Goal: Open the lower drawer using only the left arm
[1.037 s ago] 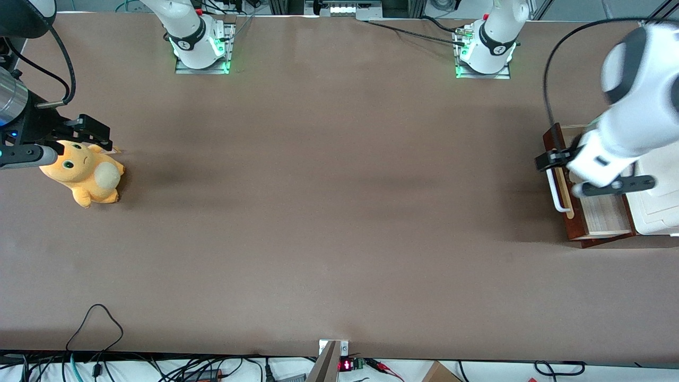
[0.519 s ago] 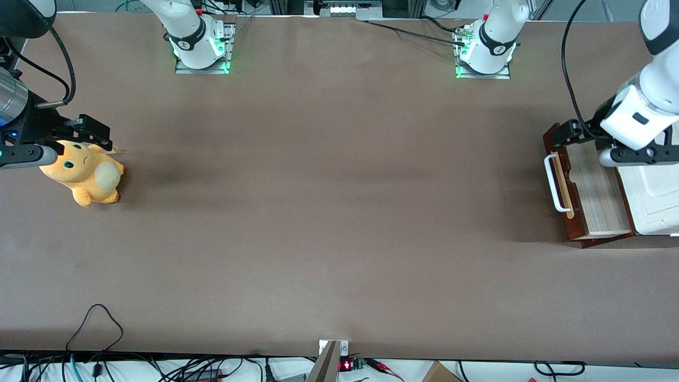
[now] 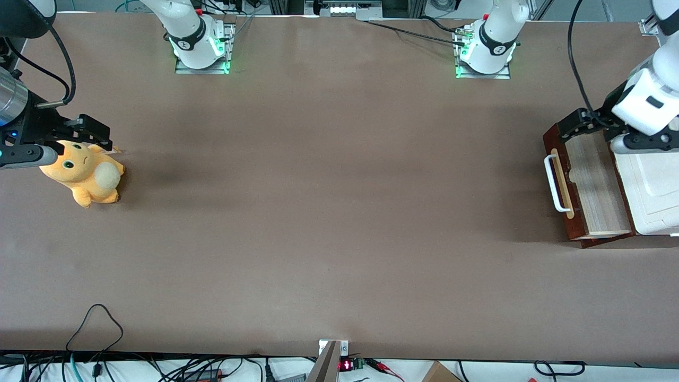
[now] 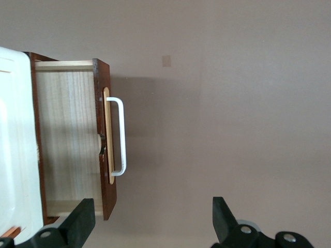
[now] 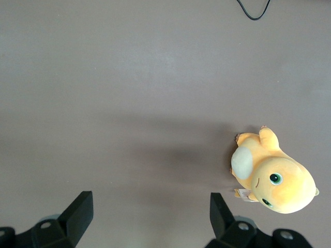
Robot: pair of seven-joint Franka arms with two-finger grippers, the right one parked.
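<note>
At the working arm's end of the surface, the lower drawer (image 3: 589, 183) is seen pulled out from under the white cabinet top (image 3: 655, 191), plywood interior exposed, white handle (image 4: 119, 137) free. The left arm's tool (image 3: 583, 124) is positioned above the drawer's farther corner, fingers spread wide, nothing held. Recommended: withdraw w/o clipping the drawer front. Ample bare surface lies in front of the handle.

L arm (image 3: 650, 98) reaches in at the working arm's end of the table, white w/ black joints, wrist angled down. Gripper (image 3: 581, 124) hangs clear above the table near that end edge, holding nothing; fingers (image 4: 83, 222) spread wide apart, tips pointing down.
</note>
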